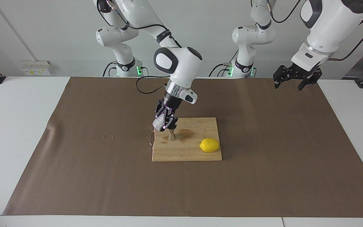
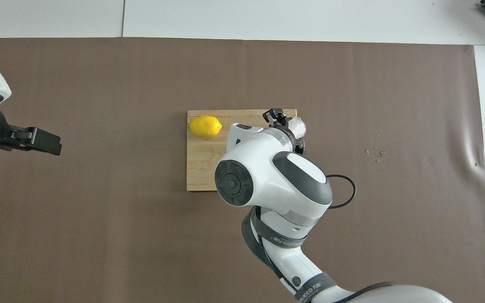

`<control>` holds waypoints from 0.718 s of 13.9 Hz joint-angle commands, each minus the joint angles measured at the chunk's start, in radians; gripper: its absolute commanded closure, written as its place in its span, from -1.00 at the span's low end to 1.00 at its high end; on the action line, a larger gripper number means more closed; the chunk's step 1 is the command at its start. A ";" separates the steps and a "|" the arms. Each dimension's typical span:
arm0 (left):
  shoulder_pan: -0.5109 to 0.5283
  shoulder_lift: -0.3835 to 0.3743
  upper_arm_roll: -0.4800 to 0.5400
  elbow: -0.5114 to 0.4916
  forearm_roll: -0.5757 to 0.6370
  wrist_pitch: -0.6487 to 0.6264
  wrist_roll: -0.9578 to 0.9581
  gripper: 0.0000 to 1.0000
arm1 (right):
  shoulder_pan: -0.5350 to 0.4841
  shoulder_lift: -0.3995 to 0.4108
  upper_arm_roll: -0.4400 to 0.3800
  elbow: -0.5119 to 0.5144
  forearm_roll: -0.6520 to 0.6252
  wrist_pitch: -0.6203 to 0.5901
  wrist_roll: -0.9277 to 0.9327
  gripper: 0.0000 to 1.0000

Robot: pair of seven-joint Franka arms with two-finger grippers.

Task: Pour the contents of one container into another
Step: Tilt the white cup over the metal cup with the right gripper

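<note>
My right gripper [image 1: 166, 122] is shut on the clear cut-glass tumbler [image 1: 158, 123] and holds it tilted just above the steel jigger [image 1: 171, 136]. The jigger stands upright on the wooden cutting board [image 1: 197, 154], at its corner toward the right arm's end. In the overhead view the tumbler [image 2: 298, 126] shows beside the right gripper [image 2: 286, 124], and the arm hides the jigger. My left gripper [image 1: 291, 79] waits open and empty, raised over the mat at the left arm's end; it also shows in the overhead view [image 2: 36, 141].
A yellow lemon [image 1: 209, 145] lies on the board [image 2: 200, 168] toward the left arm's end; it also shows in the overhead view [image 2: 205, 126]. Small crumbs [image 1: 108, 136] lie on the brown mat toward the right arm's end. A black cable [image 2: 345, 191] loops by the right arm.
</note>
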 commanded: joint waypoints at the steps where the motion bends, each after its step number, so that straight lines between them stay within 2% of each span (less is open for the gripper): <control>1: 0.002 -0.033 0.005 -0.036 -0.014 0.010 0.010 -1.00 | 0.002 -0.032 0.006 -0.042 -0.041 0.007 0.026 0.88; 7: 0.002 -0.033 0.005 -0.036 -0.014 0.010 0.012 -1.00 | -0.017 -0.026 0.008 -0.031 -0.019 0.008 0.026 0.88; 10: 0.002 -0.033 0.005 -0.036 -0.014 0.010 0.012 -1.00 | -0.055 -0.026 0.009 -0.016 0.062 0.008 0.000 0.88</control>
